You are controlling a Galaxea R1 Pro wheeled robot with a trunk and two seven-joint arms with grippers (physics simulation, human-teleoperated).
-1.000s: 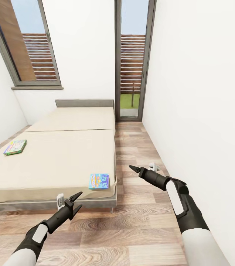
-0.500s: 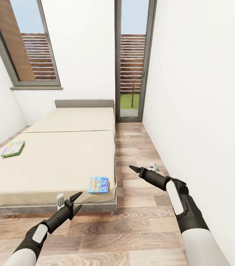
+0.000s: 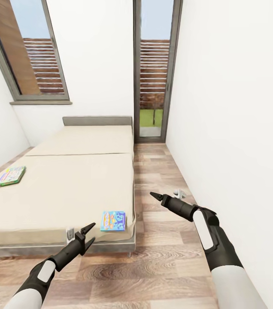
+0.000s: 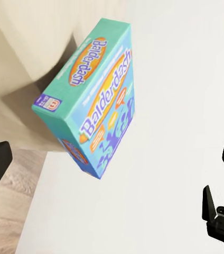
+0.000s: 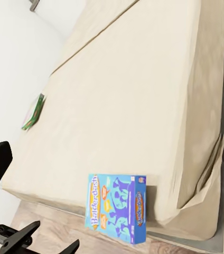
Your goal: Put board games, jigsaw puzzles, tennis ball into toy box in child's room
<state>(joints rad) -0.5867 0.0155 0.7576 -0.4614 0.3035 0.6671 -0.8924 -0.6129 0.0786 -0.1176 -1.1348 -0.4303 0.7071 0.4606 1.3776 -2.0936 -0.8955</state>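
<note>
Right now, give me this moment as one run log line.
phase: at bed | left gripper: open, empty | right gripper: open, empty | blue board game: near bed corner | green board game: far edge

Beige bed [image 3: 68, 184] holds a teal-blue board game [image 3: 113, 220] and a green one [image 3: 11, 176].
</note>
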